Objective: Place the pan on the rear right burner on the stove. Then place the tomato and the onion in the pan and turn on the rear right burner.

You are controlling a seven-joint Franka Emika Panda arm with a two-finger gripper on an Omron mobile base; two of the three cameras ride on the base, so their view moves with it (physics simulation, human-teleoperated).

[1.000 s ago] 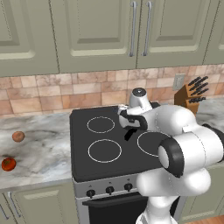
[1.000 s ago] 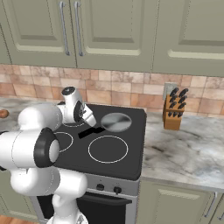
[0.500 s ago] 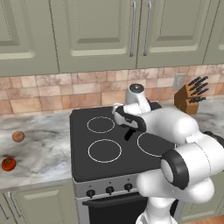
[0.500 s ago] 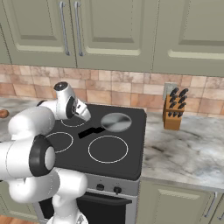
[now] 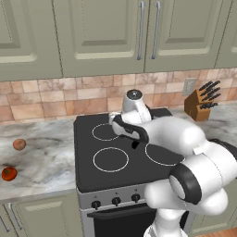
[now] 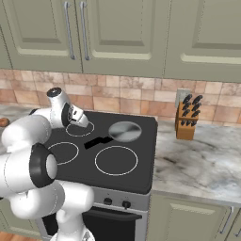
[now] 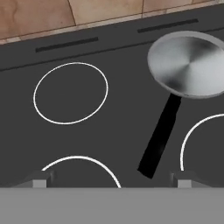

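The shiny grey pan (image 6: pixel 124 131) rests at the rear right of the black stove (image 6: pixel 136 176), over the rear right burner, whose ring is hidden under it. Its black handle (image 6: pixel 98 141) points toward the front left. In the hand view the pan (image 7: pixel 188 63) lies at the upper right. My gripper (image 7: pixel 112 179) hangs open and empty over the stove's left half, fingertips (image 7: pixel 41 178) wide apart, left of the handle (image 7: pixel 159 135). The gripper (image 6: pixel 81 121) is apart from the pan. On the counter left of the stove (image 5: pixel 88 176) lie the red tomato (image 5: pixel 8 173) and the tan onion (image 5: pixel 19 144).
A wooden knife block (image 6: pixel 187 123) stands on the marble counter to the right of the stove. Black knobs (image 5: pixel 115 201) line the steel front. Tiled wall and cabinets rise behind. My arm's white body (image 5: pixel 185 139) covers the stove's right side in the left base view.
My hand has swung left across the stove, away from the pan, staying open. The pan has stayed where it was.
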